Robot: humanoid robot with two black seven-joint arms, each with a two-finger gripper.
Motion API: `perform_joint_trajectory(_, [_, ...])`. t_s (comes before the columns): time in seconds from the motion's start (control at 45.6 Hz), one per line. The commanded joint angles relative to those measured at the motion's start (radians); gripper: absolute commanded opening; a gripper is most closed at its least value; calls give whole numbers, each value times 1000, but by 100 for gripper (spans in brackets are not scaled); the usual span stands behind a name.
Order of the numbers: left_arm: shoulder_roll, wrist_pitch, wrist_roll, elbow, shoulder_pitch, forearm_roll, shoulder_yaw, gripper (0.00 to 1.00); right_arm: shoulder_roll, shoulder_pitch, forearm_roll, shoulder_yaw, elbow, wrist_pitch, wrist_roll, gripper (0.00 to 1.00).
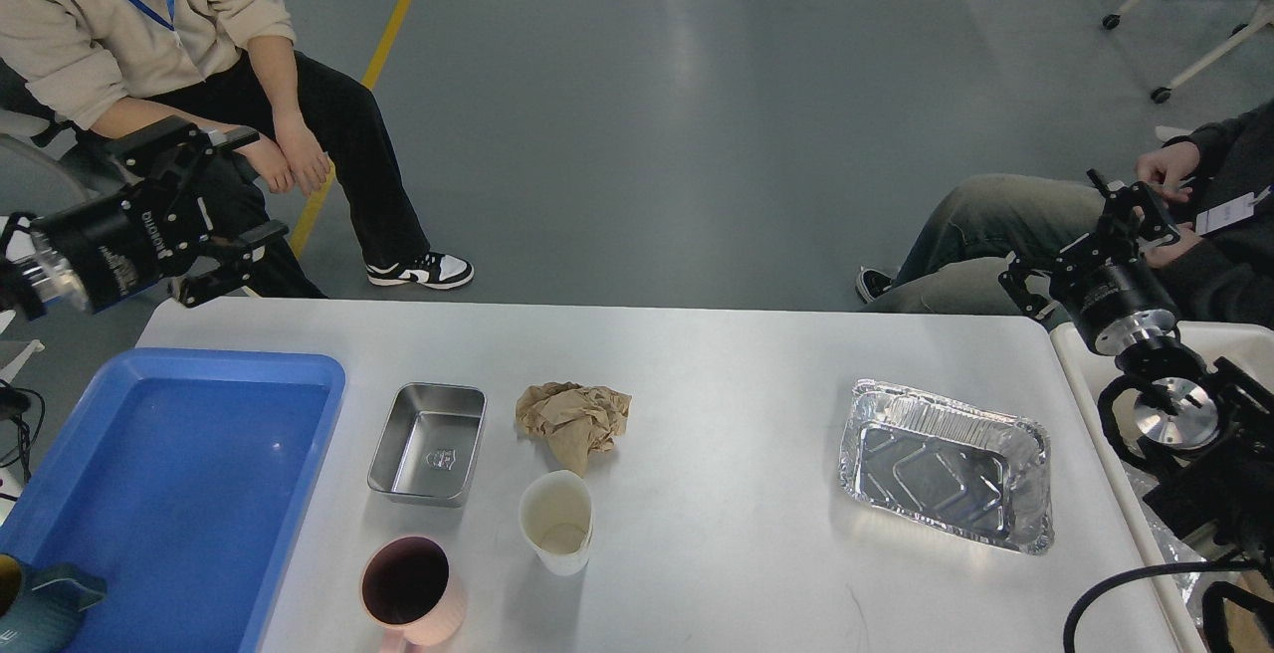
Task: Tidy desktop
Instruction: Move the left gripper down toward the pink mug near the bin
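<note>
Currently the bench (717,414), a white-grey top with rounded corners, fills the lower part of the head view. Left gripper (234,203) hangs above the far left corner, fingers spread apart, nothing between them. Right gripper (1130,220) sits off the far right corner, above the edge of the cream-white bin (1080,374); its fingers look parted and empty, though it is small and dark against the seated person (1095,225) behind it. Blue tray (299,454) lies along the left edge of the bench, with a dark teal mug (40,608) at its near left corner, partly cut off. Steel tray (428,444) is just beside the blue tray's right rim, upright and empty. Crumpled brown paper (575,421) lies near the bench centre, just right of the steel tray. White paper cup (557,522) stands just in front of the paper, open end up. Pink mug (413,593) stands at the near edge, left of the cup, dark inside. Foil tray (946,466) sits apart toward the right edge, slightly skewed, empty. Second person (169,46) sits beyond the far left corner.
</note>
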Motion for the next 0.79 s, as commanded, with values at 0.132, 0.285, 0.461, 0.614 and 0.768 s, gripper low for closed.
perform_joint_trajectory(0.132, [461, -66, 7, -364, 106, -1, 7, 97, 12, -8, -1, -6, -1, 0, 0, 100])
perform_joint_trajectory(0.285, [645, -142, 8, -492, 104, 2, 52, 97, 15, -6, -1, -6, -1, 0, 0, 100])
perform_joint_trajectory(0.461, [688, -147, 11, -527, 94, 85, 68, 97, 15, -3, -1, -6, -1, 0, 0, 100])
perform_joint_trajectory(0.614, [607, -115, 50, -546, 95, 186, 76, 97, 15, -5, -1, -6, 1, 0, 0, 100])
perform_joint_trajectory(0.768, [477, -54, 132, -595, 94, 323, 77, 97, 15, -6, -1, -6, 2, 2, 0, 100])
